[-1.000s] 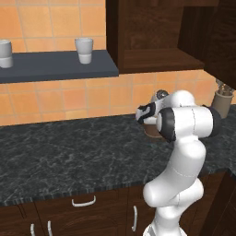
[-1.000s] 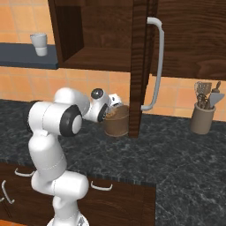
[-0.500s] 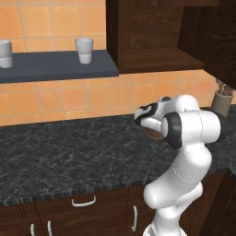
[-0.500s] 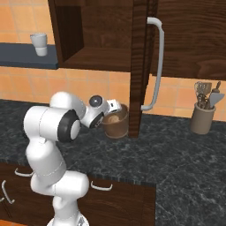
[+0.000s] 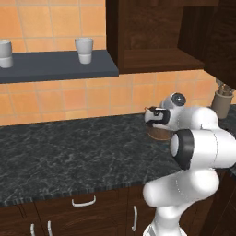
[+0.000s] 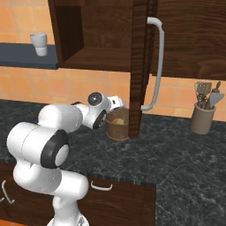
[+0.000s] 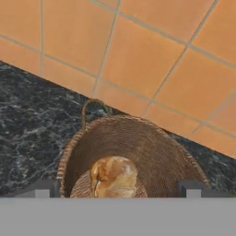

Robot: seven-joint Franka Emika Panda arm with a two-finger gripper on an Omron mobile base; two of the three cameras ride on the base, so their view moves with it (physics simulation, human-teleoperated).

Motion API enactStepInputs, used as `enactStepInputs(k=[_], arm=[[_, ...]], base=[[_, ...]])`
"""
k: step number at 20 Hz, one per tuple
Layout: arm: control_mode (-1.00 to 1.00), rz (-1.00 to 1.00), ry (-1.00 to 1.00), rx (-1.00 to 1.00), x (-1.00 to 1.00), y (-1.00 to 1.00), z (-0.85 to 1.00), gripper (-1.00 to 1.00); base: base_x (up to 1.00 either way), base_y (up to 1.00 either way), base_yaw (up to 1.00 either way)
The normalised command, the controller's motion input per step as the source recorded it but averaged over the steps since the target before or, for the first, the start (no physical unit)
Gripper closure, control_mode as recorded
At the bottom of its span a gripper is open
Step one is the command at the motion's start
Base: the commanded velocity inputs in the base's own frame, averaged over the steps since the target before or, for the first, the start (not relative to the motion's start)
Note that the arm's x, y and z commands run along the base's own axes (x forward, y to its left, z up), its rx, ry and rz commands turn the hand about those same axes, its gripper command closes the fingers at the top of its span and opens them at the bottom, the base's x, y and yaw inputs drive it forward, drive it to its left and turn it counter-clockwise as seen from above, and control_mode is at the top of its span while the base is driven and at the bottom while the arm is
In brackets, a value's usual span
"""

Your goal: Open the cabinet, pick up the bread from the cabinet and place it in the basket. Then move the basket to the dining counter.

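**Bread in the basket; the carry comes next**

On the left, a grey wall shelf [image 5: 55, 67] carries two pale cups [image 5: 84, 50], and the black marbled desk [image 5: 69, 156] runs below it. Further right the cabinet [image 6: 106, 35] stands open, its door [image 6: 140, 66] edge-on with the silver bar handle [image 6: 156, 62]. Under it the basket [image 7: 133, 152] sits on the desk against the tiled wall, the bread [image 7: 114, 176] lying in its bottom. The gripper [image 7: 117, 190] hangs just above the rim; the fingers [image 7: 42, 189] stand wide apart, holding nothing. Far right is a utensil holder [image 6: 203, 117].

The placing step looks done. The next move, as I judge it, calls for gripping the basket's rim or thin handle [image 7: 94, 107] and lifting it clear of the door before driving to the dining counter.
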Motion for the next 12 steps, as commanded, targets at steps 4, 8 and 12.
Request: enactStepInputs(k=[4, 8, 12], arm=[[-1.0, -0.03, 0.0, 0.0, -0.33, 0.16, 1.0, -1.0], [-1.0, -0.03, 0.34, 0.09, -0.44, 0.26, 0.39, -1.0], [-1.0, -0.01, 0.59, 0.04, -0.04, 0.2, -0.29, -1.0]], base=[[0.0, 0.0, 0.0], [0.0, 0.0, 0.0], [0.0, 0.0, 0.0]])
